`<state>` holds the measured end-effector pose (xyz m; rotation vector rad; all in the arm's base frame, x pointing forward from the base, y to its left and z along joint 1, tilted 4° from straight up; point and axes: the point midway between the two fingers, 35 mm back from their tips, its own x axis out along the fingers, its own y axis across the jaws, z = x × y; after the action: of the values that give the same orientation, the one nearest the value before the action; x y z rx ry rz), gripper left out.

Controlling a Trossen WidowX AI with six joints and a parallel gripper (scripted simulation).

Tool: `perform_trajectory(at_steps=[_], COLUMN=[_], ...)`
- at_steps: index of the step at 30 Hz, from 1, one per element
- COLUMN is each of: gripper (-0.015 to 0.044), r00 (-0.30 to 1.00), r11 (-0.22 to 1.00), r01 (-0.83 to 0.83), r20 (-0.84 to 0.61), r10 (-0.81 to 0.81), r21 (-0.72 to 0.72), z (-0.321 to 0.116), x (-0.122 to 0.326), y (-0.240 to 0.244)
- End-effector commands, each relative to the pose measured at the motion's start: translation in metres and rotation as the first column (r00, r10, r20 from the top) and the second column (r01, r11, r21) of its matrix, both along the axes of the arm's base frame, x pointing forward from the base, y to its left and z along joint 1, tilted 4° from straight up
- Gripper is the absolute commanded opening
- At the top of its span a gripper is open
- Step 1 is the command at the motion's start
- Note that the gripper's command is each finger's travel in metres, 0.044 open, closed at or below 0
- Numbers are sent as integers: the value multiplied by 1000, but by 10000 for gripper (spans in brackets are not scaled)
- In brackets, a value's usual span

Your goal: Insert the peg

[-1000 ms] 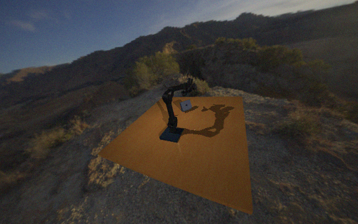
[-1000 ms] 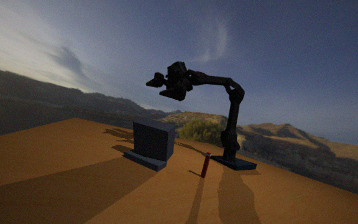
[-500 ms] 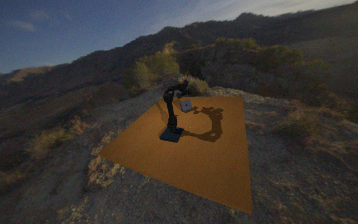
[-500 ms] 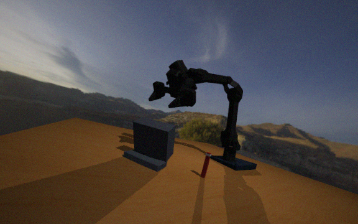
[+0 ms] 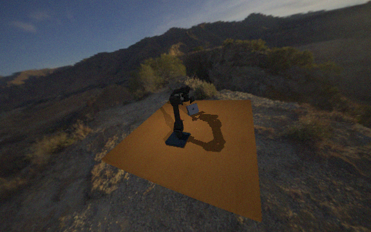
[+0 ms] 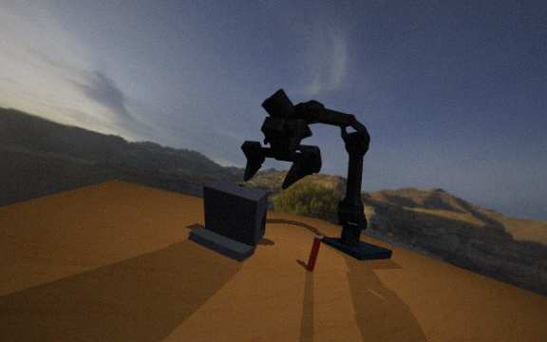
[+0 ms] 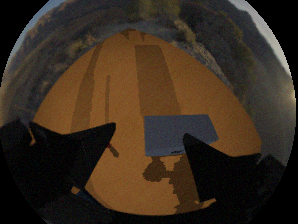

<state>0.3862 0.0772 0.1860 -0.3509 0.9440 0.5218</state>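
Note:
The peg is red with a pale top and stands upright on the table between the panel and the robot's base. In the wrist view only a small red bit of the peg shows beside the left fingertip. In the top view it cannot be made out clearly. The sloped panel is a grey-blue block; its dark hole shows in the top view and as a dark sliver at its near edge in the wrist view. My gripper is open and empty, pointing down high above the panel, away from the peg.
The blue base plate of the arm stands behind the peg as the exterior camera sees it. The panel has a low grey foot along its back. Long shadows of arm, panel and peg cross the orange table.

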Motion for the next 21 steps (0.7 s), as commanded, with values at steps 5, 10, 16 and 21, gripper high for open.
perform_trajectory(at_steps=[5, 10, 16, 21], gripper=[440, 440, 440, 440], r00=[989, 974, 952, 931], r11=[999, 996, 988, 977], r01=[20, 25, 25, 18], r20=[-146, -220, -298, -352], r10=[-27, -44, -69, -94], r21=[-50, -90, -152, -212], z=[-21, -31, -42, -49], x=[-22, -38, -58, -75], y=[25, 38, 51, 60])
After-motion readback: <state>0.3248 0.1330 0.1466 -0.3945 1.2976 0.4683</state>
